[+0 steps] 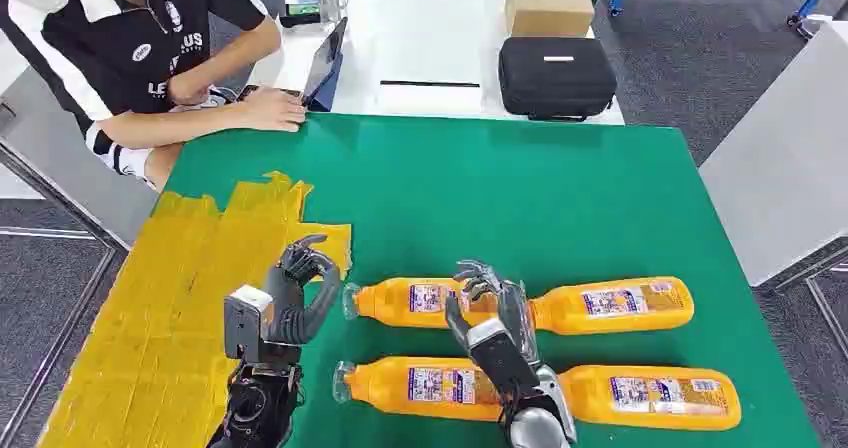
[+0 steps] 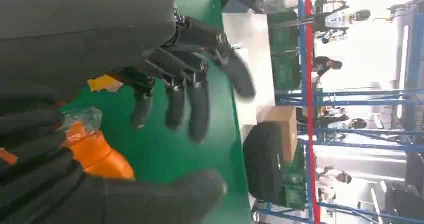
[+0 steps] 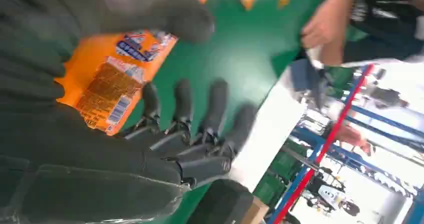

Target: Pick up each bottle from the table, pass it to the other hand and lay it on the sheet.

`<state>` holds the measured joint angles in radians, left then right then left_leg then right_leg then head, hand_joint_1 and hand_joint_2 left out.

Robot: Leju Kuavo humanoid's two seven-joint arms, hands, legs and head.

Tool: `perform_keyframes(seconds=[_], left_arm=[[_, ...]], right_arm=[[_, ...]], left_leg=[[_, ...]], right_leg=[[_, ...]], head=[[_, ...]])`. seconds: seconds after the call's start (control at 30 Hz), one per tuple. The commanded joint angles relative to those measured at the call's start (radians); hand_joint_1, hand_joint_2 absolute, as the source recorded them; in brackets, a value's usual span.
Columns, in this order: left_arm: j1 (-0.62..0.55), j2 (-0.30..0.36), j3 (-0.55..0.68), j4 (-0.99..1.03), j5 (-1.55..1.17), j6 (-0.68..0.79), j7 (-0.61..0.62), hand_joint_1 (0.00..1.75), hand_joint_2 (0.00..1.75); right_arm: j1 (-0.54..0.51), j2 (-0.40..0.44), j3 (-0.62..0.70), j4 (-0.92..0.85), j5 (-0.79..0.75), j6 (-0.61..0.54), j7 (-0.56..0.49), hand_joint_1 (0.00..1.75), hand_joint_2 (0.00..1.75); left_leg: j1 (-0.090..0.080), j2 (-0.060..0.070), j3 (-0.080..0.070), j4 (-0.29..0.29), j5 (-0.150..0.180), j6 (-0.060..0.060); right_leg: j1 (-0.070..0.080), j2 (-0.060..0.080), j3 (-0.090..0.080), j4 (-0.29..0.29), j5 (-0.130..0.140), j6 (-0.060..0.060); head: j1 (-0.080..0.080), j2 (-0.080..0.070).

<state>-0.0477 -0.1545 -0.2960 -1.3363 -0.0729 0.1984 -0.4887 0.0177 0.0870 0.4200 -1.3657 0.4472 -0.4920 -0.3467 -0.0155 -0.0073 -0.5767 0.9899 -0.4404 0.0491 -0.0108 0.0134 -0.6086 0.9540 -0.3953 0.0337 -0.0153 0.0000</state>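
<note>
Right hand (image 1: 492,298) hovers, fingers spread and empty, right over the label end of the far bottle (image 1: 520,305), and this is the reach for the pick-up. That bottle lies on its side across the green table (image 1: 520,188), cap pointing to nine o'clock, orange body running out to three o'clock. Just beside it at six o'clock lies the near bottle (image 1: 540,388), parallel, cap the same way, with the right forearm crossing above its base end.

Over at nine o'clock of those caps waits the left hand (image 1: 300,283), open too, fingers loosely curled around nothing, parked at the edge of the yellow sheet (image 1: 150,318). From the right wrist the orange label sits between thumb and fingers, so the line-up looks good.

To do this well, I'd say: come straight down, wrap around the thicker body and not the tapered neck, and close firmly, since a smooth round bottle will likely roll. Lift clear of the neighbour before swinging toward nine o'clock for the handover. A person (image 1: 130,48) sits at eleven o'clock with a laptop (image 1: 325,63); nothing there crowds the path.
</note>
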Motion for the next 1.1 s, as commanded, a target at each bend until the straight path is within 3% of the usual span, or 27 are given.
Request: perform_keyframes(seconds=[0.03, 0.27, 0.4, 0.5, 0.63, 0.83, 1.1], left_arm=[[-0.021, -0.004, 0.003, 0.079, 0.004, 0.008, 0.011, 0.0, 1.75], [-0.007, -0.001, 0.009, 0.06, 0.004, 0.005, 0.011, 0.0, 1.75], [-0.013, -0.006, 0.009, 0.056, 0.003, -0.003, 0.011, 0.0, 1.75], [-0.022, -0.012, 0.006, 0.05, -0.006, -0.011, 0.028, 0.0, 1.75], [-0.022, -0.013, 0.005, 0.05, -0.007, -0.012, 0.029, 0.0, 1.75], [-0.016, -0.02, -0.009, 0.033, -0.015, -0.019, 0.023, 0.0, 1.75], [-0.02, -0.022, -0.023, 0.034, -0.017, -0.024, 0.022, 0.0, 1.75]], right_arm=[[-0.003, -0.046, 0.021, -0.006, 0.316, -0.033, 0.138, 0.0, 1.75], [0.006, -0.05, 0.002, -0.049, 0.443, -0.01, 0.167, 0.0, 1.75], [-0.023, -0.088, 0.02, -0.054, 0.669, 0.153, 0.316, 0.0, 1.75], [-0.076, -0.098, 0.029, -0.025, 0.747, 0.247, 0.368, 0.0, 1.75], [-0.079, -0.097, 0.028, -0.021, 0.747, 0.247, 0.368, 0.0, 1.75], [-0.148, -0.097, 0.068, 0.102, 0.829, 0.354, 0.39, 0.0, 1.75], [-0.227, -0.071, 0.086, 0.229, 0.837, 0.368, 0.394, 0.0, 1.75]], left_leg=[[0.002, -0.001, 0.008, -0.001, -0.003, -0.004], [0.001, 0.0, 0.005, -0.001, -0.002, -0.003], [0.002, 0.0, 0.008, 0.0, -0.004, -0.004], [0.001, 0.001, 0.003, 0.0, -0.001, -0.002], [0.001, 0.002, 0.004, 0.0, -0.002, -0.003], [0.001, 0.002, 0.004, -0.001, -0.001, -0.002], [0.002, 0.002, 0.006, 0.0, -0.002, -0.003]], right_leg=[[0.002, -0.002, 0.008, -0.001, -0.003, -0.001], [0.001, -0.001, 0.005, -0.001, -0.002, -0.001], [0.002, -0.002, 0.008, -0.001, -0.004, -0.001], [0.001, 0.0, 0.003, -0.001, -0.001, -0.001], [0.001, 0.0, 0.004, -0.001, -0.001, -0.001], [0.001, 0.001, 0.004, -0.001, 0.0, 0.0], [0.002, 0.0, 0.006, -0.001, -0.002, -0.001]], head=[[0.0, 0.0], [0.0, 0.0], [0.0, 0.0], [0.0, 0.0], [0.0, 0.0], [0.0, 0.0], [0.0, 0.0]])
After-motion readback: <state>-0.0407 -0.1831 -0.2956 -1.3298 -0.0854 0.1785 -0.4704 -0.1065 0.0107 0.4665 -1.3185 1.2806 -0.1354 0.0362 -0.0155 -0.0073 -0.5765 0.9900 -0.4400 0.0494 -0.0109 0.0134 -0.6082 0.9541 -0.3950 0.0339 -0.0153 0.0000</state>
